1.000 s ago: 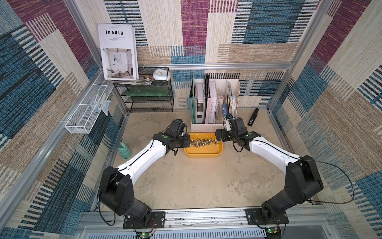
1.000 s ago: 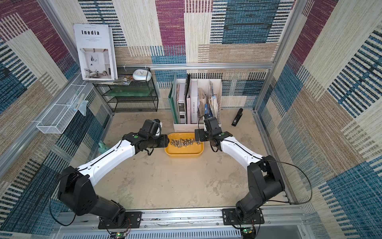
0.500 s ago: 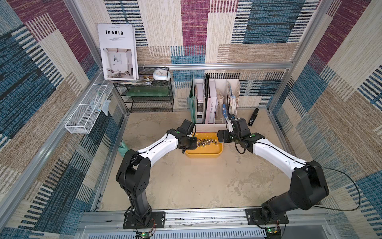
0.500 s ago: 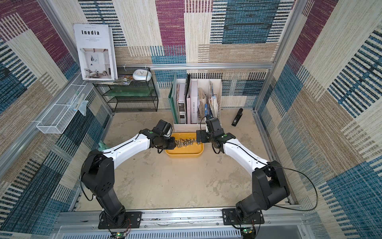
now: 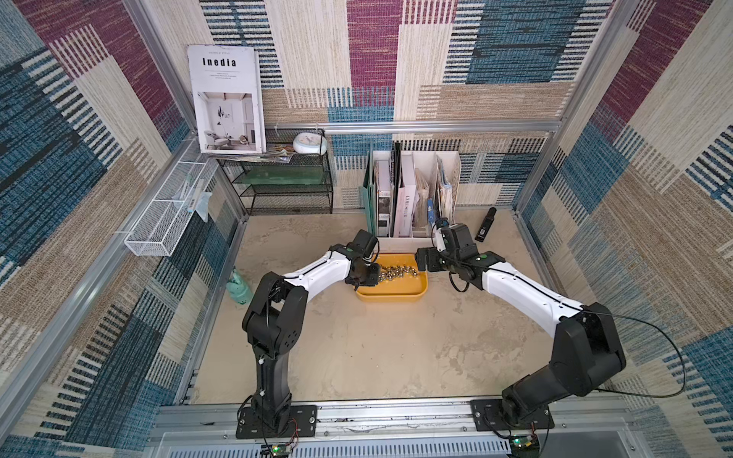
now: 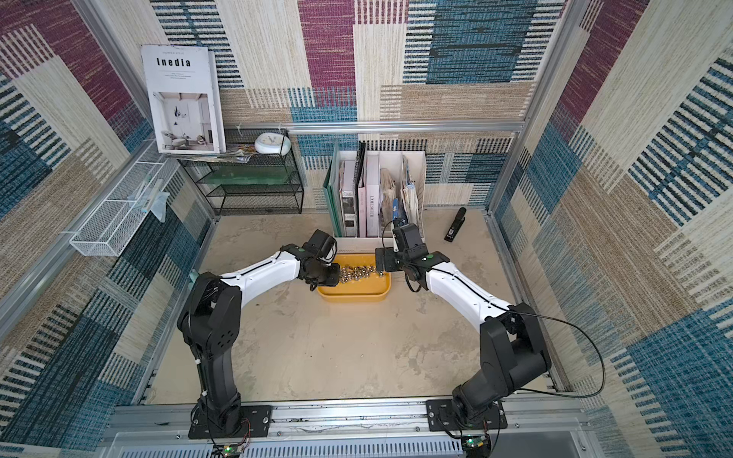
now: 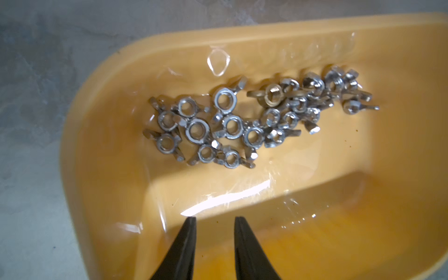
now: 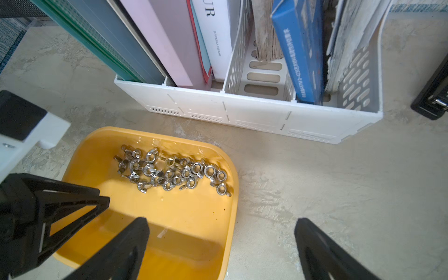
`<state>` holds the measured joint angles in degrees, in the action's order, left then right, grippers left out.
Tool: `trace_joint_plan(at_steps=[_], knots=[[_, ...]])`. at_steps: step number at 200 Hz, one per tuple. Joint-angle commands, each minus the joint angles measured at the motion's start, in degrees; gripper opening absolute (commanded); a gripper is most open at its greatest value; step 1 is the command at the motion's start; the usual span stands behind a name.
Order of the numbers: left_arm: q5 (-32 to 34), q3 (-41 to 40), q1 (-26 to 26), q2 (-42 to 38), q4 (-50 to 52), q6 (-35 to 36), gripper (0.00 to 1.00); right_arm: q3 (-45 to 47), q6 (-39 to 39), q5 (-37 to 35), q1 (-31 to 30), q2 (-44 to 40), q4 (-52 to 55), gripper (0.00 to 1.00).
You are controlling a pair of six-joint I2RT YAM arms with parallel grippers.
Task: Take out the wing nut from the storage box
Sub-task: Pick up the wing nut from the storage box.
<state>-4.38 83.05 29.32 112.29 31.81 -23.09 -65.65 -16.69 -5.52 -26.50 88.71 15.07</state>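
Observation:
The storage box (image 5: 390,295) (image 6: 353,296) is a shallow yellow-orange tub at the back middle of the table. A pile of several silver wing nuts (image 5: 396,273) (image 7: 230,126) (image 8: 169,172) lies along its far side. My left gripper (image 5: 377,276) (image 7: 214,219) hangs over the box's left end, just short of the pile. Its jaws stand a narrow gap apart with nothing between them. My right gripper (image 5: 421,261) (image 8: 221,223) is wide open over the box's right rim (image 8: 232,194), one finger over the box and one over the table.
A white file holder (image 5: 412,234) with books stands right behind the box. A black stapler (image 5: 486,230) lies to its right. At the back left stands a black mesh shelf (image 5: 289,186). A green bottle (image 5: 238,285) lies by the left wall, under a white wire basket (image 5: 158,226).
My left gripper has moved lower at the box's left end, and its jaws have narrowed. The right gripper has shifted only slightly and stays wide open.

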Motion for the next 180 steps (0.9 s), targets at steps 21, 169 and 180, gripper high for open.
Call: trace_joint_plan(at_steps=[21, 169, 180], knots=[[0.9, 2.5, -1.4, 2.0, 1.6, 3.7, 0.33, -0.9, 0.4, -1.4, 0.0, 0.5, 1.0, 0.99], [5.4, 11.9, -1.6, 9.2, 10.7, -8.8, 0.27, -1.7, 1.4, -2.0, 0.0, 1.9, 0.7, 0.99], [5.7, 12.9, -1.7, 10.0, 11.5, -9.0, 0.28, -1.7, 1.3, -2.1, -0.1, 2.0, 0.7, 0.99]])
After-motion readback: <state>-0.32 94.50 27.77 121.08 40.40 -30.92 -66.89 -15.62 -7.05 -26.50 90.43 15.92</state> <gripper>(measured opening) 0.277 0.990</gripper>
